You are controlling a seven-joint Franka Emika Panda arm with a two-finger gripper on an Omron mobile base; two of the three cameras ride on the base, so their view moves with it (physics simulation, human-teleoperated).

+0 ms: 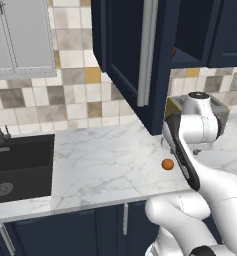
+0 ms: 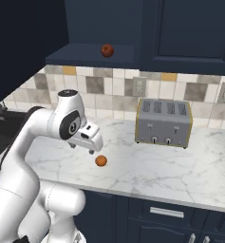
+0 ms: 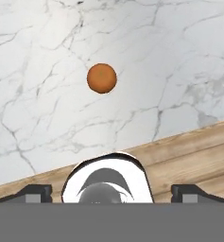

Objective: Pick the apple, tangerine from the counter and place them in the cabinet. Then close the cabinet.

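step: grasp tangerine | gripper: spread apart, empty | advice: centre above, descend straight (round fruit likely rolls) | apple: in cabinet

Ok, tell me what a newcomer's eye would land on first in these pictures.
The bright tangerine lying alone on the white marble counter, just below the gripper. Next, the apple sitting on the shelf of the open navy cabinet, its door swung wide. The silver toaster stands to the right against the tiled wall.
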